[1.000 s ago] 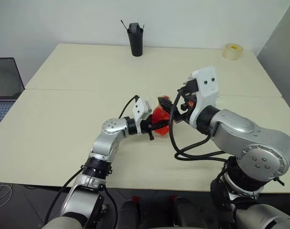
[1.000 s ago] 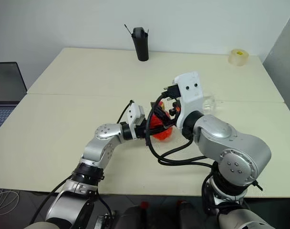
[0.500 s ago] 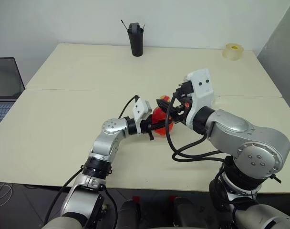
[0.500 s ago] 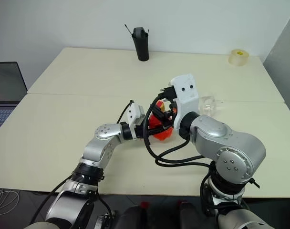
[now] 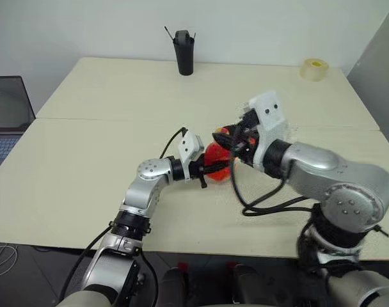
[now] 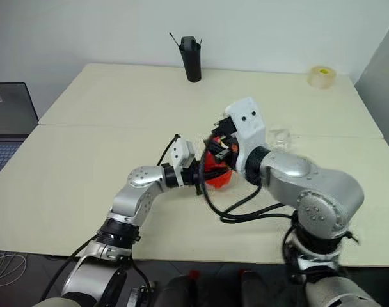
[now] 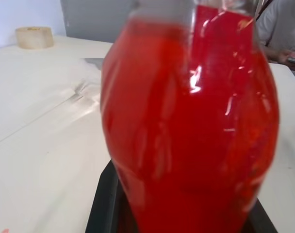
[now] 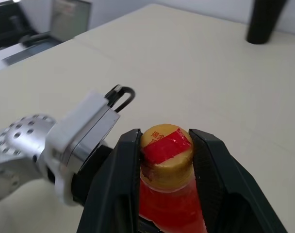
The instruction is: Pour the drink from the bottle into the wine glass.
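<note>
My left gripper (image 5: pixel 209 169) is shut on the body of the bottle (image 5: pixel 217 156) and holds it upright just above the table (image 5: pixel 105 96). The bottle is small, clear and full of the bright red drink (image 7: pixel 186 121). My right gripper (image 8: pixel 165 141) reaches in from the right at the bottle's top. Its two black fingers (image 8: pixel 124 162) press against either side of the yellow and red cap (image 8: pixel 166 144). The wine glass (image 6: pixel 279 136) lies on its side on the table just behind my right wrist, partly hidden by it.
At the back of the table stand a tall black holder (image 5: pixel 183 51) and, at the back right, a roll of tape (image 5: pixel 312 69). An open laptop (image 5: pixel 6 115) sits beyond the left edge. A person (image 7: pixel 281 29) sits past the right side.
My right gripper's fingers have closed in from wide apart onto the bottle's cap, and its wrist has turned. The left gripper and the bottle have stayed in place.
</note>
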{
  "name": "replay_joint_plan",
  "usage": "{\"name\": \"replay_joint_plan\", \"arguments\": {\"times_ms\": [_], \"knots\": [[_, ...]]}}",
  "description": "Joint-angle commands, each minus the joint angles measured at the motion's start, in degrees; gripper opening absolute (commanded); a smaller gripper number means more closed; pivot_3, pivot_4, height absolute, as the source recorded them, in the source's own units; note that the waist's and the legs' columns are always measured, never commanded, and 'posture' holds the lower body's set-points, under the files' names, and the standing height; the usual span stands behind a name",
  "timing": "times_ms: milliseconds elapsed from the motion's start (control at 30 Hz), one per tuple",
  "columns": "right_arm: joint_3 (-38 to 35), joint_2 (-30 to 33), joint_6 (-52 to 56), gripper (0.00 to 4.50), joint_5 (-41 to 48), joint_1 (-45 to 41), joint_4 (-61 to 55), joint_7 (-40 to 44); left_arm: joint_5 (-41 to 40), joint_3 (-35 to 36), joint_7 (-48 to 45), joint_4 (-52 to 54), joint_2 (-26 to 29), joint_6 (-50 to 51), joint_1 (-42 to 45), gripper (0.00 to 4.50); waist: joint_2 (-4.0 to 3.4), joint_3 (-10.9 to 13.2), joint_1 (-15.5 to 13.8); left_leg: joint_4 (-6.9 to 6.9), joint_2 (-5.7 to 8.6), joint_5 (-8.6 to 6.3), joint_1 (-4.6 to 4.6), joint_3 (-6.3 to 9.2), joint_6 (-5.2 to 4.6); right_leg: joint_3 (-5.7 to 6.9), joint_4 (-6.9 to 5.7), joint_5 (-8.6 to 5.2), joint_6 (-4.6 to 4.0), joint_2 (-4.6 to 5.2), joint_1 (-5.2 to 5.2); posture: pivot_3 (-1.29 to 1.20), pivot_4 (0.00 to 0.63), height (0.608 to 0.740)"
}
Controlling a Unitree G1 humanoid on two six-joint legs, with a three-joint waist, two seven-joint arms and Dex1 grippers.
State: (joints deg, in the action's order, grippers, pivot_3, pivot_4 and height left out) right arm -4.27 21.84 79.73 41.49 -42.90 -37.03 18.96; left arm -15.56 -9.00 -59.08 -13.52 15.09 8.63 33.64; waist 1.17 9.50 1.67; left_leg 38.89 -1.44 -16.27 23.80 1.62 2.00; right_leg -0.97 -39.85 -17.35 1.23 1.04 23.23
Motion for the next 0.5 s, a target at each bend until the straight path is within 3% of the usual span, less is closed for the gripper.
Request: {"name": "replay_joint_plan", "arguments": {"times_ms": [33,133,200,367,500], "knots": [[2.7,9.4,-13.1,1.2,4.3,-0.7,8.3,26.5,-0.7,0.3,-0.6,1.0,-0.4,-1.7,1.7,0.86,0.0,0.0,0.0,-0.01,0.07,0.0,-0.01,-0.04,-0.01,0.0,0.04,0.0,0.01,0.0,-0.02,0.0,0.15,0.74],[11.4,16.3,-30.6,1.2,-6.0,-4.8,23.0,42.9,-0.8,-0.8,-1.2,2.1,-0.8,-2.0,1.1,0.85,-0.02,0.0,0.6,0.0,0.15,-0.01,-0.07,-0.1,-0.01,-0.07,-0.02,0.01,0.0,-0.05,-0.02,0.0,0.15,0.74],[14.5,17.5,-36.4,1.2,-9.1,-6.6,27.7,48.3,-0.8,-1.0,-1.0,2.6,-0.9,-1.7,1.0,0.84,-0.03,0.0,1.0,-0.02,0.04,-0.01,-0.18,-0.13,-0.02,-0.16,-0.09,0.01,-0.02,-0.21,-0.01,0.0,0.15,0.74],[15.6,16.7,-41.3,1.2,-12.2,-8.6,31.9,50.6,-1.0,-0.8,-0.3,3.7,-0.8,-1.3,0.4,0.82,-0.04,0.0,1.0,-0.03,-0.22,0.0,-0.17,-0.02,-0.01,-0.11,-0.14,0.0,-0.08,-0.31,0.0,0.0,0.15,0.74],[11.2,14.7,-34.6,1.2,-7.1,-9.4,28.7,46.9,-1.2,-1.0,0.0,4.8,-0.4,-0.8,-0.4,0.82,-0.04,0.0,0.5,0.01,-0.22,0.0,-0.12,-0.05,0.01,-0.12,-0.13,0.01,-0.06,0.02,0.01,0.0,0.15,0.74]]}}
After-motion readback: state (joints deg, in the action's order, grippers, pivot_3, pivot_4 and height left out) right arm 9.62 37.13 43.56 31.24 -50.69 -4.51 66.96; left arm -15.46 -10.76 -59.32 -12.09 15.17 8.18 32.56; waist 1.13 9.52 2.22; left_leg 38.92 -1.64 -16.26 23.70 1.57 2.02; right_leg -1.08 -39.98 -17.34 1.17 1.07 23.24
